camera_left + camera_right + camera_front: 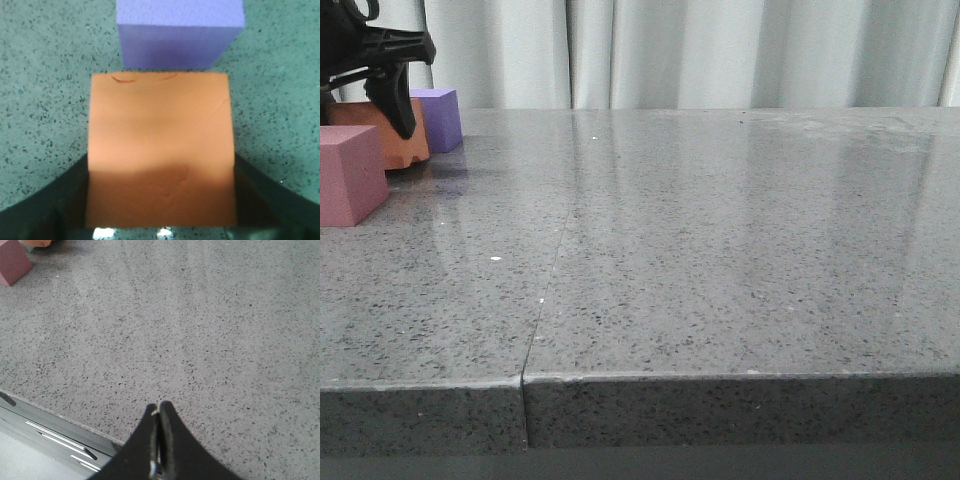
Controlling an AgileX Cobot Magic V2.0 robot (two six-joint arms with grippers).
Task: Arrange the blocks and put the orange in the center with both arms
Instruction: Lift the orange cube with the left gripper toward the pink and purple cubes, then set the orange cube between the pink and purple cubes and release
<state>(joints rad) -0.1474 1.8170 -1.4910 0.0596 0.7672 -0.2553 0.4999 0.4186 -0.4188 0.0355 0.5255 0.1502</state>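
while half cut off, left pincer (390,85) straddles orange cube (160,150)

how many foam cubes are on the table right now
3, all at the far left: pink cube nearest the camera, orange cube behind it between the left gripper fingers, purple cube farthest back.

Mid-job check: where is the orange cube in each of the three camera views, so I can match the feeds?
Front view: orange cube at far left, behind the left gripper, between pink cube and purple cube.
Left wrist view: fills the centre, between the gripper's fingers.
Right wrist view: only a sliver at one corner.
Shared landmark: the purple cube in front and left wrist; the pink cube in front and right wrist.
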